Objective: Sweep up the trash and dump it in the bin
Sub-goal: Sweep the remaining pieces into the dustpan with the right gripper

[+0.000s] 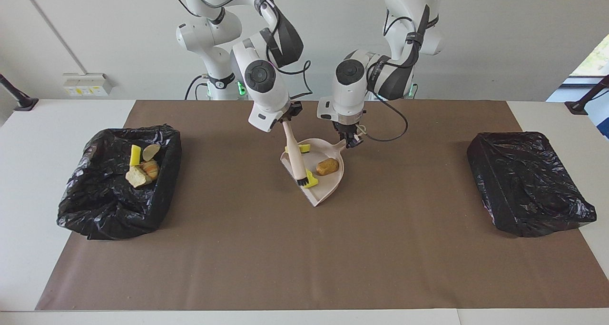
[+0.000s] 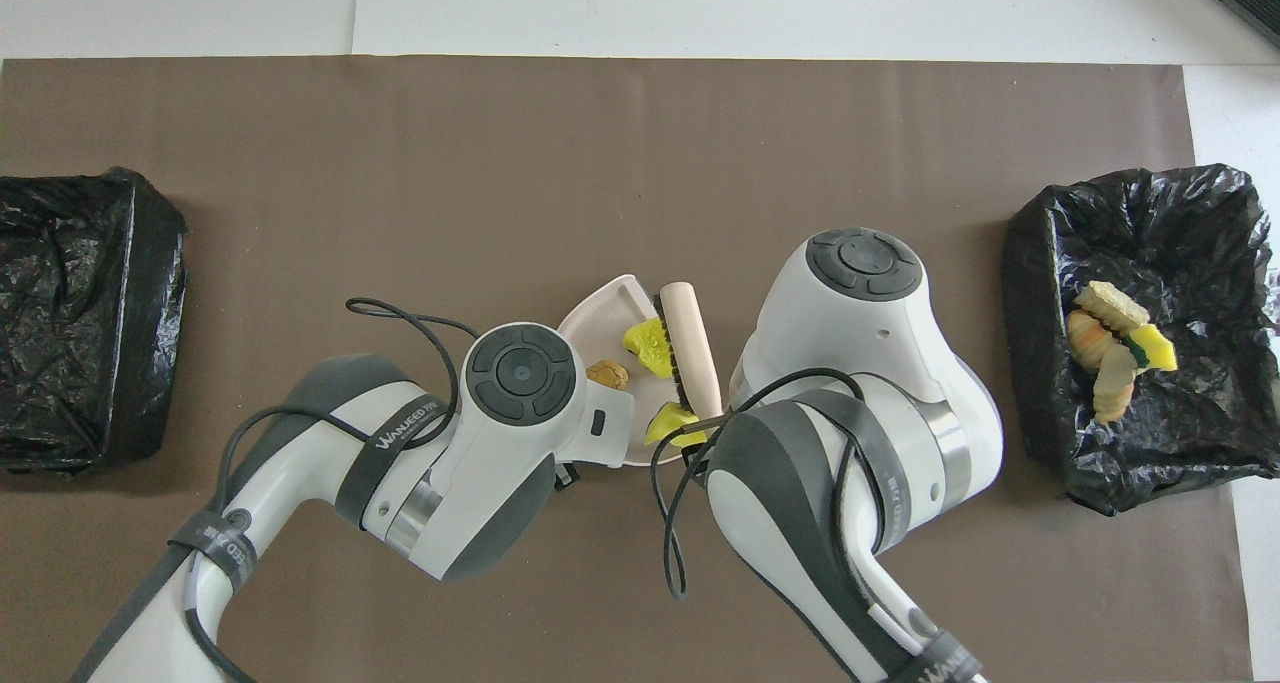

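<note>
A pale pink dustpan [image 1: 329,184] lies at the middle of the brown mat. My left gripper [image 1: 350,142] is shut on its handle. In the pan lie two yellow sponge pieces [image 1: 304,148] and a brown bread-like chunk [image 1: 327,166]. My right gripper [image 1: 287,120] is shut on the beige hand brush [image 1: 295,153], held tilted, its bristles over the pan by one yellow piece. In the overhead view the pan [image 2: 598,321], the brush [image 2: 690,338] and the scraps [image 2: 648,341] show between the two wrists. Several more scraps [image 1: 142,165] lie in the bin [image 1: 95,206].
The black-lined bin with trash stands at the right arm's end of the table and shows in the overhead view [image 2: 1190,263]. A second black-bagged bin [image 1: 528,182] stands at the left arm's end. The brown mat [image 1: 304,258] covers the table between them.
</note>
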Robot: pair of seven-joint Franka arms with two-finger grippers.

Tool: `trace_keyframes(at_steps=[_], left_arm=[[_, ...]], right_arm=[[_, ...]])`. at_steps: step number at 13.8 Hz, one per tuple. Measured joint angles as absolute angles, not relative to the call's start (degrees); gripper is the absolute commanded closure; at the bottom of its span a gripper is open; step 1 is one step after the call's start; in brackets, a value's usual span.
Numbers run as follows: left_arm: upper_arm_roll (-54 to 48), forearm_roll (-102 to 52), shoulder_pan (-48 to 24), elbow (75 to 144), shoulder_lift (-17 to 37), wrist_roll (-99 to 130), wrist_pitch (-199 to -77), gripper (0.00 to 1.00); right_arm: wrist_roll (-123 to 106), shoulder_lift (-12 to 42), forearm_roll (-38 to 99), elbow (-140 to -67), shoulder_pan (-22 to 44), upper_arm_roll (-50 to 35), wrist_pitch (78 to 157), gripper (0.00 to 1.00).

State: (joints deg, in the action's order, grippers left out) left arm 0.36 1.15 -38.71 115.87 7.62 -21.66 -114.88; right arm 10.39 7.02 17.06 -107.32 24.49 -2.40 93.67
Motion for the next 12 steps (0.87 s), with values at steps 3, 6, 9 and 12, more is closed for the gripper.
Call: trace_keyframes(at_steps=[3, 6, 9, 12], left_arm=[[0.35, 1.62, -38.71, 115.86, 7.54, -21.77, -114.88, 1.00], [0.34, 1.69, -38.71, 115.86, 7.54, -21.80, -114.88, 1.00], [0.33, 1.72, -38.71, 115.87, 7.54, -21.81, -114.88, 1.00], [0.34, 1.76, -38.71, 115.88, 7.54, -21.81, -114.85, 1.00]], right_arm=[[11.49, 6.44, 17.38, -107.32, 24.28, -2.41, 93.42, 1.00], [14.21, 6.44, 20.67, -107.32, 24.32, -2.42, 93.42, 1.00], [15.00, 6.44, 21.43, -107.31, 24.31, -2.41, 94.02, 1.00], [16.24, 6.47, 24.33, -107.33, 24.26, -2.40, 95.92, 1.00]])
